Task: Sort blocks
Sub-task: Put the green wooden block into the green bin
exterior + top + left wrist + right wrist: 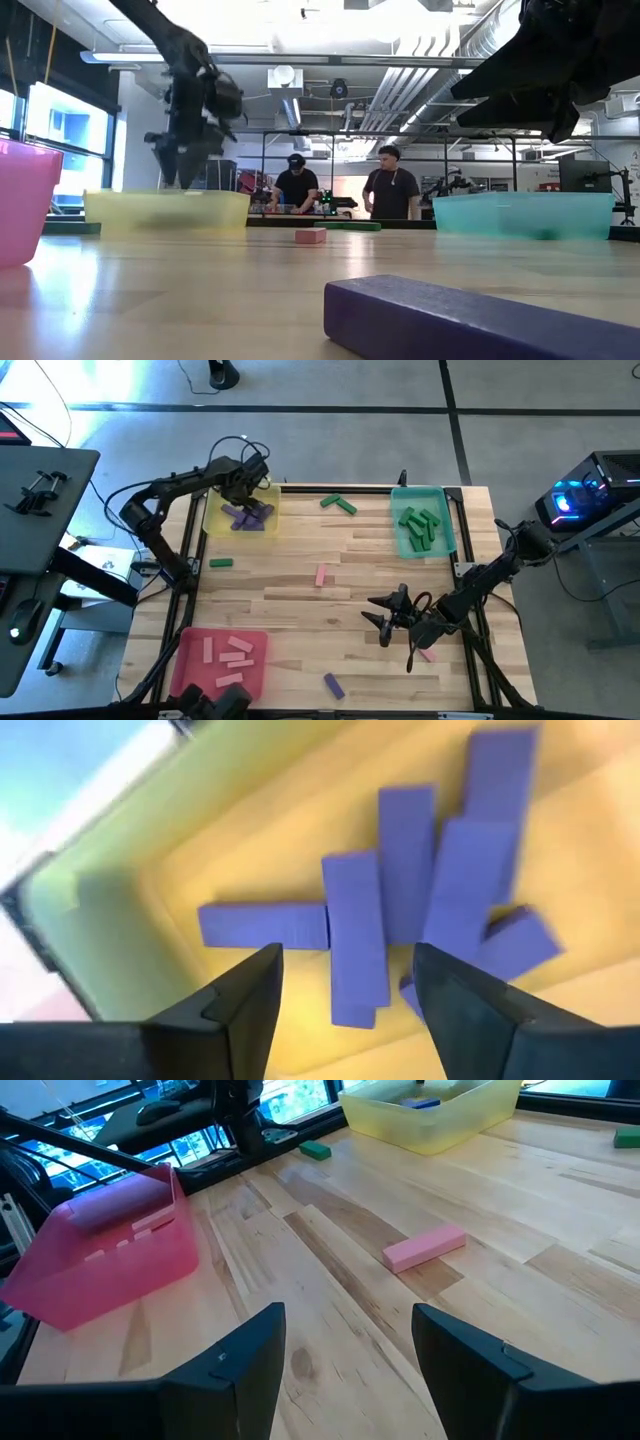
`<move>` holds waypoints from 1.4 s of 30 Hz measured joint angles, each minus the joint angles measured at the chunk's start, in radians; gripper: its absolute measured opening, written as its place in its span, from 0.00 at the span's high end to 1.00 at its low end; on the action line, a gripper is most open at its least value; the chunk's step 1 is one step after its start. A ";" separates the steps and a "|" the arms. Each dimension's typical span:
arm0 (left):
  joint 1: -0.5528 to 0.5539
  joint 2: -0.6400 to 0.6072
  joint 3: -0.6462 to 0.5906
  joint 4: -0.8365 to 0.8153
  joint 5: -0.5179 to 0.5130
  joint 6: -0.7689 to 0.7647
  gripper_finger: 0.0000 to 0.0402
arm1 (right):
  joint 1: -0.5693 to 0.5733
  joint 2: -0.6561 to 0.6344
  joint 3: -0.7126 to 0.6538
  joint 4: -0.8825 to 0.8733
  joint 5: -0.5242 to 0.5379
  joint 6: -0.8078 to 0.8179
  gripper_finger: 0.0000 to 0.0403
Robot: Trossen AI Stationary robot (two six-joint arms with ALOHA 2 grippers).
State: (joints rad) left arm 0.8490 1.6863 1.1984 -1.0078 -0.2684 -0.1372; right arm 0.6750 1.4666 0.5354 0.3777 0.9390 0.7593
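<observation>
My left gripper (250,498) hangs open over the yellow tray (215,520). In the left wrist view its fingers (345,988) stand above several purple blocks (405,890) heaped on the tray floor, touching none. My right gripper (373,612) is open above the bare table, right of centre. A loose pink block (321,574) (424,1247) lies flat ahead of it. Other loose blocks lie flat on the table: two green ones (338,503) near the far edge, a green one (221,563) at the left, a purple one (333,685) (470,320) near the front, and a pink one (425,653) under the right arm.
The teal tray (440,545) at the far right holds several green blocks (420,525). The red tray (185,660) at the near left holds several pink blocks (230,653). In the low view, two people (392,195) stand in the room behind the table.
</observation>
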 joint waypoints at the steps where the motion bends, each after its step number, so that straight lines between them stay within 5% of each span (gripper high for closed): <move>1: -0.006 -0.017 0.012 -0.004 0.000 -0.006 0.47 | 0.000 0.000 0.000 0.000 0.000 0.000 0.49; 10: -0.196 -0.239 -0.019 0.158 0.029 0.029 0.47 | 0.040 0.000 0.000 -0.001 0.083 -0.023 0.49; 18: -0.524 -0.479 -0.372 0.816 0.178 0.037 0.46 | 0.090 0.000 0.000 0.001 0.153 -0.029 0.49; 24: -0.823 -0.513 -0.583 1.303 0.161 0.066 0.46 | 0.060 0.000 0.000 0.002 0.151 -0.053 0.49; 29: -1.042 -0.481 -0.617 1.456 -0.055 0.087 0.48 | -0.064 -0.003 0.000 0.095 0.111 -0.288 0.49; 33: -1.156 -0.439 -0.615 1.540 -0.209 0.108 0.48 | -0.254 -0.003 0.048 0.164 -0.135 -0.479 0.49; 42: -1.250 -0.352 -0.615 1.662 -0.383 0.097 0.49 | -0.725 0.005 0.300 -0.215 -0.388 -0.629 0.49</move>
State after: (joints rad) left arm -0.4013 1.3341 0.5835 0.6540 -0.6514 -0.0402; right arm -0.0503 1.4720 0.8354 0.1623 0.5514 0.1302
